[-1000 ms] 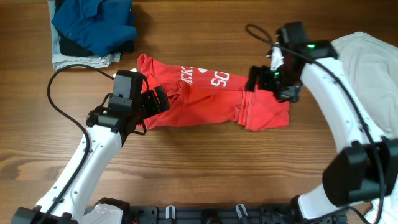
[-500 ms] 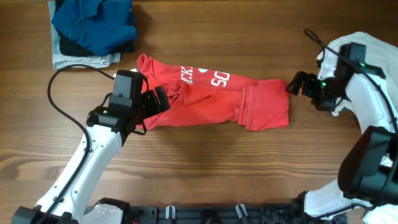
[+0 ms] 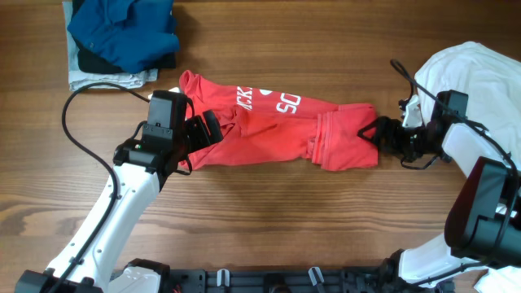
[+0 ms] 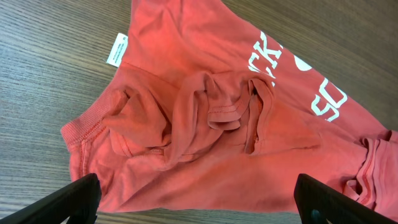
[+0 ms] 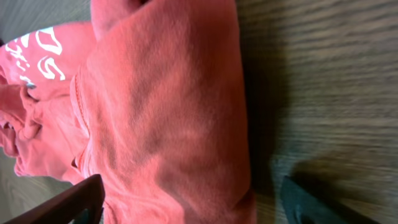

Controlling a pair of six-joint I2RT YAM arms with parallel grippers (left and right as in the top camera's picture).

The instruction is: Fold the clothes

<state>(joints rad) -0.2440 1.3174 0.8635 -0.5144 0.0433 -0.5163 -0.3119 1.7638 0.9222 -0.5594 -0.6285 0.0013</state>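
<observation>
The red T-shirt (image 3: 269, 134) with white lettering lies crumpled in a long strip across the middle of the table. My left gripper (image 3: 212, 130) is open and hovers over the shirt's left part, near the collar and its white label; the cloth fills the left wrist view (image 4: 205, 143) between the open fingers (image 4: 199, 204). My right gripper (image 3: 376, 132) is open and low at the shirt's right edge. In the right wrist view the red hem (image 5: 161, 112) lies between its fingers (image 5: 189, 202). The white shirt (image 3: 480, 77) lies at the right under the right arm.
A pile of blue and dark clothes (image 3: 122, 28) sits on a folded grey garment (image 3: 106, 79) at the back left. Bare wooden table (image 3: 269, 212) shows in front of the red shirt. Cables hang from both arms.
My right gripper swung from above the shirt's right part out to the right, then came back low to the shirt's right edge. The left arm has not moved.
</observation>
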